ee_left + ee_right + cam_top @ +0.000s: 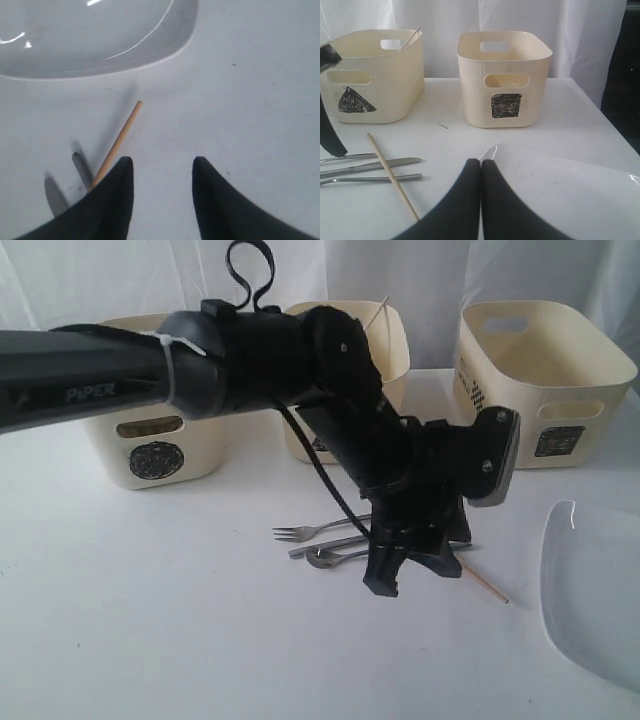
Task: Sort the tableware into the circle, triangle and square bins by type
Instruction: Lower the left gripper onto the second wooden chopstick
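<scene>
My left gripper (410, 570) (162, 165) hangs open just above the table, with nothing between its fingers. One finger stands beside a wooden chopstick (122, 137) (486, 586) (392, 175) that lies flat. Just beyond it lie a steel fork (305, 532), knife (325, 546) (375, 165) and spoon (330, 559). The clear plate (595, 590) (95, 35) (570, 190) rests at the right. My right gripper (481, 162) is shut and empty at the plate's edge. The circle bin (150, 445), triangle bin (375, 75) (392, 355) and square bin (540, 380) (505, 75) stand at the back. Another chopstick (410, 37) (378, 315) sticks out of the triangle bin.
The left arm (200, 370) crosses the exterior view and hides much of the triangle bin. White curtains hang behind the bins. The table edge (600, 115) drops off to the right of the square bin.
</scene>
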`<act>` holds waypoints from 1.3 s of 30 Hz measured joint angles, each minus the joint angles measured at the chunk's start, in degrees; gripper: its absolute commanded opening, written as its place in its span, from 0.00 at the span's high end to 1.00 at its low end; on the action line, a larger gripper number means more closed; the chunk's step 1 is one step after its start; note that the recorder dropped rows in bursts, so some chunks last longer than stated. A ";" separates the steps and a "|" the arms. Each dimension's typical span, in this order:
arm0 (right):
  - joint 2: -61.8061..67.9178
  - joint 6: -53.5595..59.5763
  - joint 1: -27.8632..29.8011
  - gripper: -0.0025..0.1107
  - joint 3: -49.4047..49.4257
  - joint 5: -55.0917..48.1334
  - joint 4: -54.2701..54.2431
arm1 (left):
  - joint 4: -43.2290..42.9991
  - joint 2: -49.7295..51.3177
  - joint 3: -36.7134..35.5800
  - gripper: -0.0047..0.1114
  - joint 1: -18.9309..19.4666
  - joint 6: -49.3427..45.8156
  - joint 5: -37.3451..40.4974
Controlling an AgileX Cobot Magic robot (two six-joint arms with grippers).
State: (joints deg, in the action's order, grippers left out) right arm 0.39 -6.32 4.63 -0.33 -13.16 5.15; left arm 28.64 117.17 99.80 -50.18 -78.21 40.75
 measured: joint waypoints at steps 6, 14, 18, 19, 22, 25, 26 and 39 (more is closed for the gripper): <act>0.00 0.00 0.00 0.98 0.00 0.00 0.00 | 0.81 3.53 0.00 0.57 0.00 -8.42 -0.22; 0.00 0.00 0.00 0.98 0.00 0.00 0.00 | 7.59 6.96 0.00 0.57 0.00 -23.28 -8.29; 0.00 0.00 0.00 0.98 0.00 0.00 0.00 | 8.95 8.45 0.00 0.57 0.00 -28.22 -12.73; 0.00 0.00 0.00 0.98 0.00 0.00 0.00 | 9.11 8.80 0.00 0.57 0.00 -28.76 -13.61; 0.00 0.00 0.00 0.98 0.00 0.00 0.00 | 9.21 9.96 0.00 0.57 0.00 -29.71 -15.81; 0.00 0.00 0.00 0.98 0.00 0.00 0.00 | 9.21 11.20 0.00 0.57 0.00 -30.53 -17.31; 0.00 0.00 0.00 0.98 0.00 0.00 0.00 | 9.21 11.72 0.00 0.57 0.00 -31.09 -17.79; 0.00 0.00 0.00 0.98 0.00 0.00 0.00 | 9.56 13.61 0.00 0.57 0.00 -33.80 -22.92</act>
State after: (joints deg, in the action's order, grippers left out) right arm 0.39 -6.32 4.63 -0.33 -13.16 5.15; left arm 38.19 130.78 99.80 -50.18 -112.01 17.82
